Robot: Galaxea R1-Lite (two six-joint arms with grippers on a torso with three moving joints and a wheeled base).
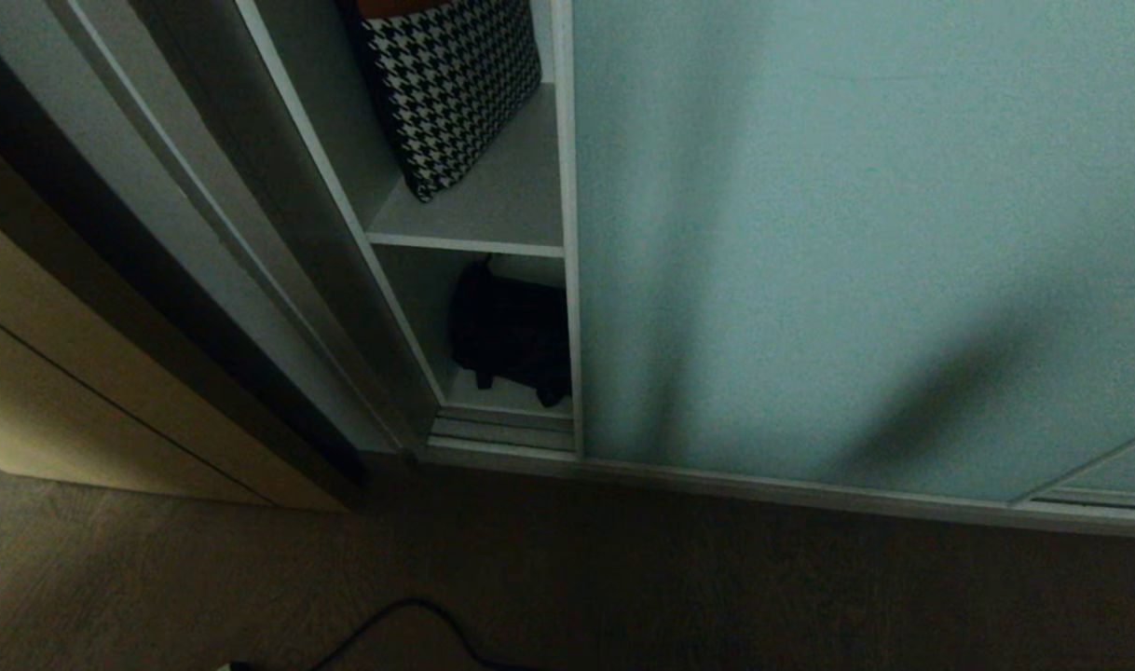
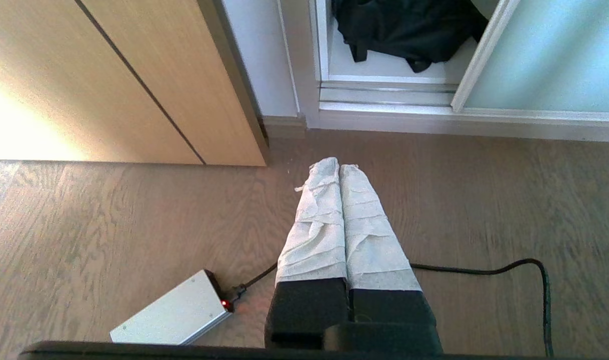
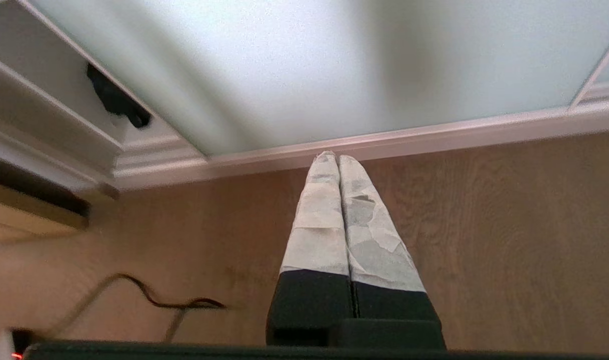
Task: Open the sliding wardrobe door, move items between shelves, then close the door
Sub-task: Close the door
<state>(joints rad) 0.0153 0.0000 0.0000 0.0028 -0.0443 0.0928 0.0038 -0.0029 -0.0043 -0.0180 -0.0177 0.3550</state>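
Beside both closed grippers (image 2: 339, 167) (image 3: 337, 156), sliding wardrobe door (image 1: 856, 242) leaves a narrow gap.

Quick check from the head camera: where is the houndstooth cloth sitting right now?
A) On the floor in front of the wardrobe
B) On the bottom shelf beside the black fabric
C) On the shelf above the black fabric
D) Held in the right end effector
C: the houndstooth cloth leans on the upper shelf, with the black fabric in the compartment below it, left of the sliding door.
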